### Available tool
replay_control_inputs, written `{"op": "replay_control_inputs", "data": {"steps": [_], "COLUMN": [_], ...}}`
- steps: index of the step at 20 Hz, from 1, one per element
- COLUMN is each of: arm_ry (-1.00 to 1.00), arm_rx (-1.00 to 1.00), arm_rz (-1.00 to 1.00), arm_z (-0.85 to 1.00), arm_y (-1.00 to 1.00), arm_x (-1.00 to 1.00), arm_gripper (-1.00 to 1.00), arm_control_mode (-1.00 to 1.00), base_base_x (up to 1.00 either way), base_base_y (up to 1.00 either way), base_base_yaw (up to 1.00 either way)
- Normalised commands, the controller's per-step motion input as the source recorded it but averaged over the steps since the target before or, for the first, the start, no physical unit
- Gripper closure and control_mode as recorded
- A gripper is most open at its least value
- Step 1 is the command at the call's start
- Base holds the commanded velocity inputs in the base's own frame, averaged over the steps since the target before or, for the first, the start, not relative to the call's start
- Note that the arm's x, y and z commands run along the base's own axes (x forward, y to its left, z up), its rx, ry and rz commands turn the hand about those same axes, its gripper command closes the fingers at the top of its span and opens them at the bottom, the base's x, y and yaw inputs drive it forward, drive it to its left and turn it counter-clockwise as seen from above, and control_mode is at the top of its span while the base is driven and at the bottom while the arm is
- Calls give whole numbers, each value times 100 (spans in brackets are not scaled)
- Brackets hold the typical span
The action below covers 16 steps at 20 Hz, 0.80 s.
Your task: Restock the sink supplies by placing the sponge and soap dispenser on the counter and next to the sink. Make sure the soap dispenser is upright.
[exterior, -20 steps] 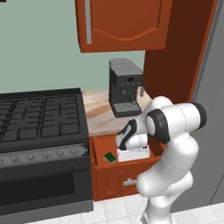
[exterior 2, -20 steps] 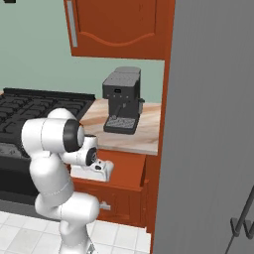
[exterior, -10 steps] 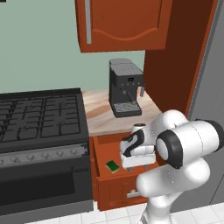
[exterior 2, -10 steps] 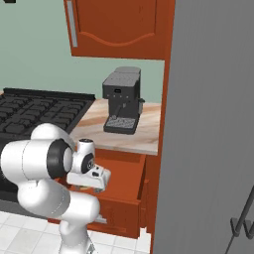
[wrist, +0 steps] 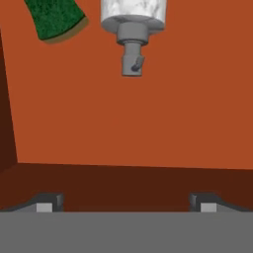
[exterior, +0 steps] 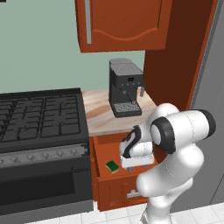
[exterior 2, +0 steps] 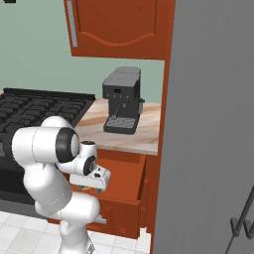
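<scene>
Higher and further forward than a second ago, the arm has lifted so that the hand now hangs over the open drawer (exterior: 105, 175) under the counter (exterior: 101, 114), where before it sat down inside the drawer, against its front panel. The gripper (wrist: 126, 206) is released, its 2 fingertips (wrist: 47, 202) spread wide at the bottom of the hand view and closed on nothing.

Inside the drawer lie both task items. The soap dispenser (wrist: 132, 27) rests on its side on the drawer floor, grey pump pointing toward the hand, marbled white body running off the top of the hand view. The sponge (wrist: 55, 20) lies just beside it, green face up with a yellow edge showing; it also shows in the left base view (exterior: 112, 166), near the drawer's front left. Nothing else is visible in the drawer. On the counter above stands an espresso machine (exterior: 126, 87), with a stove (exterior: 41, 120) to the left.

Risks, as I judge them: the round bottle could roll away if the fingers close off-centre; pinching the narrow pump could let the body swing or slip; descending carelessly could knock the wrist against the drawer wall or nudge the sponge. The sink is not visible, so the base must drive while carrying.
</scene>
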Motion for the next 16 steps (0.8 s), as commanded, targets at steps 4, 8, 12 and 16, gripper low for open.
{"op": "replay_control_inputs", "data": {"steps": [4,8,12,16], "arm_ry": [-3,-2,-3,0], "arm_rx": [0,0,0,0], "arm_rz": [0,-3,-6,-4], "arm_z": [-29,-2,0,0], "arm_y": [0,0,0,0], "arm_x": [9,19,26,27], "arm_gripper": [-100,-100,-100,-100], "arm_control_mode": [-100,-100,-100,-100], "base_base_x": [0,0,0,0], "base_base_y": [0,0,0,0], "base_base_yaw": [0,0,0,0]}}
